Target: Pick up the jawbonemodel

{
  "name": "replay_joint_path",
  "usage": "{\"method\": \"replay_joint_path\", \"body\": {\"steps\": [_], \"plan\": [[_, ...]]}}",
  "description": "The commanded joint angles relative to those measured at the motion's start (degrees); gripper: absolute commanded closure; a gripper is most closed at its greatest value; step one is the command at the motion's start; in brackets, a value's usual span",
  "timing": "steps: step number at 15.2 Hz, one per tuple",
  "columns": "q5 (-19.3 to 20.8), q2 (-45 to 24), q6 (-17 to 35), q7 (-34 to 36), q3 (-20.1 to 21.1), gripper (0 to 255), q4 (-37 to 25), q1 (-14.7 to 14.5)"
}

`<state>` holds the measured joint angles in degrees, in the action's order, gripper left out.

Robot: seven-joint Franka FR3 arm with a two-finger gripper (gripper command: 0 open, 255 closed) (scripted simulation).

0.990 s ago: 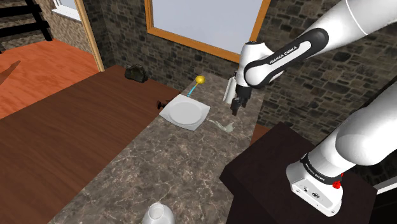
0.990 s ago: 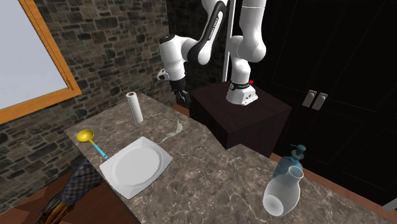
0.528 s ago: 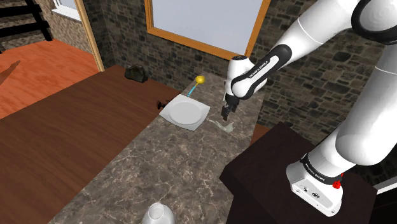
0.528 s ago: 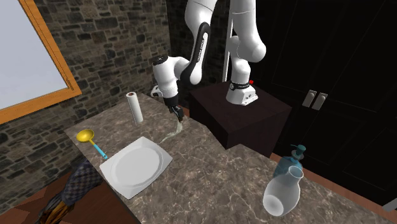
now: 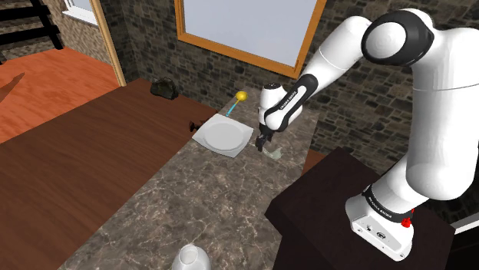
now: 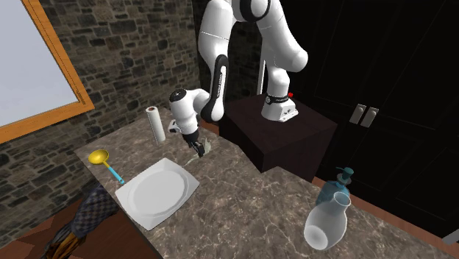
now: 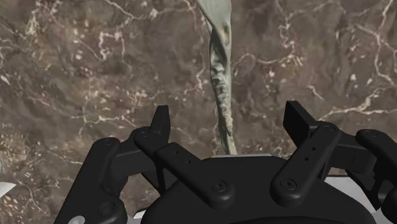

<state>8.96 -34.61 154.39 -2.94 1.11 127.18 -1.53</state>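
The jawbone model is a thin, pale grey-green curved piece lying flat on the marble counter. In the wrist view it runs between my two black fingers, which stand apart on either side without touching it. My gripper is open and close above it. In the shoulder view the gripper hangs just over the jawbone model, right of the white plate. In the second exterior view the gripper is down at the jawbone model, near the counter's edge by the stand.
A white square plate lies beside the jawbone, with a yellow-headed spoon behind it. A paper towel roll stands near the stone wall. A glass vase and blue bottle sit at the counter's far end. The dark stand adjoins the counter.
The arm has swung down and toward the plate, lowering the gripper from well above the counter to just over the jawbone model. Nothing on the counter has moved.
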Motion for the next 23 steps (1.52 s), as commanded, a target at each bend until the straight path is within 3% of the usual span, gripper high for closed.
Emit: {"method": "replay_joint_path", "body": {"steps": [1,9,10,19,23], "plan": [[0.32,-2.21,1.07,0.08,-0.27,0,-1.25,-0.21],[0.70,-7.65,4.05,0.57,-0.83,0,-3.71,-0.66],[0.71,-7.68,4.11,0.56,-0.84,255,-3.68,-0.64],[0.70,-7.65,4.05,0.57,-0.83,255,-3.71,-0.66],[0.49,-4.33,2.28,0.29,-0.50,255,-2.15,-0.38]]}}
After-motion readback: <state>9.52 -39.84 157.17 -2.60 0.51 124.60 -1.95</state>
